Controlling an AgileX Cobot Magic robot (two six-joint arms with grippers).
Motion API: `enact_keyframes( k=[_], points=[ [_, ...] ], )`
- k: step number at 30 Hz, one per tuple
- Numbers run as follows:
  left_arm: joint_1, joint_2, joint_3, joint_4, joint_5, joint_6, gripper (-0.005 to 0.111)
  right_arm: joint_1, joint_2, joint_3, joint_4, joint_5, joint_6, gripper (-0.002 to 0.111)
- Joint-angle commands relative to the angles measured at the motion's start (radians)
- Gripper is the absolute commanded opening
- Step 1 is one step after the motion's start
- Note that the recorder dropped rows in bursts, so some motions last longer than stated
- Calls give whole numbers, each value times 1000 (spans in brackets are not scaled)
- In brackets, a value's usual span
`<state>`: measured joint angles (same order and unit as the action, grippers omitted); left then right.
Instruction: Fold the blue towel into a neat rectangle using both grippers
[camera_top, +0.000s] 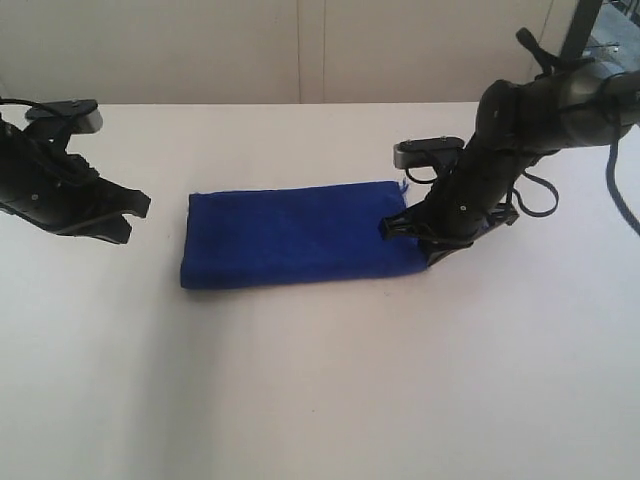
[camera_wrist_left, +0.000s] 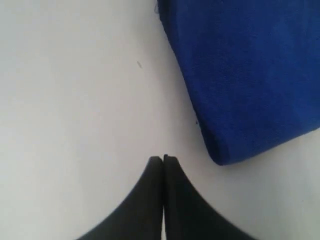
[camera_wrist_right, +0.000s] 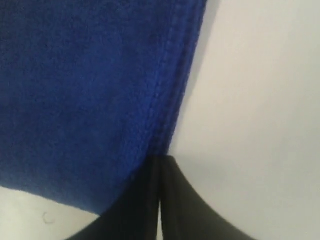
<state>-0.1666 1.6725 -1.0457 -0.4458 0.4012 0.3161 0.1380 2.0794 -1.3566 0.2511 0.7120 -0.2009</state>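
1. Right gripper (camera_top: 386, 228) is down at the towel's right end, jaws pressed together right on the hem. Whether any cloth is caught, I can't tell.
2. White table (camera_top: 320, 400) carries the blue towel (camera_top: 290, 238) at its centre, lying flat as a long doubled rectangle.
3. Left gripper (camera_top: 142, 204) hovers just off the towel's left end, jaws pressed together on nothing.
4. Looks like a last fold or a tidy-up: next needs a sure pinch on the right hem, carried over leftward.
5. A stray thread (camera_top: 403, 186) shows at the far right corner. No tag, brand or writing is readable.
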Motion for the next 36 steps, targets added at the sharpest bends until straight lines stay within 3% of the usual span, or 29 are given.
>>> enact_keyframes(
  k=[1, 18, 24, 27, 31, 36],
  points=[
    [-4, -10, 9, -2, 11, -3, 0, 26, -7, 11, -3, 20, 22, 0],
    [-4, -10, 9, -2, -4, -3, 0, 41, -7, 11, 20, 58, 48, 0],
    [-2, -15, 9, 36, -16, -3, 0, 12, -43, 9, -66, 32, 102, 0],
    [48, -67, 9, 36, -12, -9, 0, -50, -134, 9, -72, 17, 120, 0],
    [143, -161, 9, 35, 101, -24, 0, -101, -279, 48, -72, 9, 118, 0],
    [155, -249, 9, 45, 205, -22, 0, -110, -454, 198, -66, -63, 118, 0]
  ],
)
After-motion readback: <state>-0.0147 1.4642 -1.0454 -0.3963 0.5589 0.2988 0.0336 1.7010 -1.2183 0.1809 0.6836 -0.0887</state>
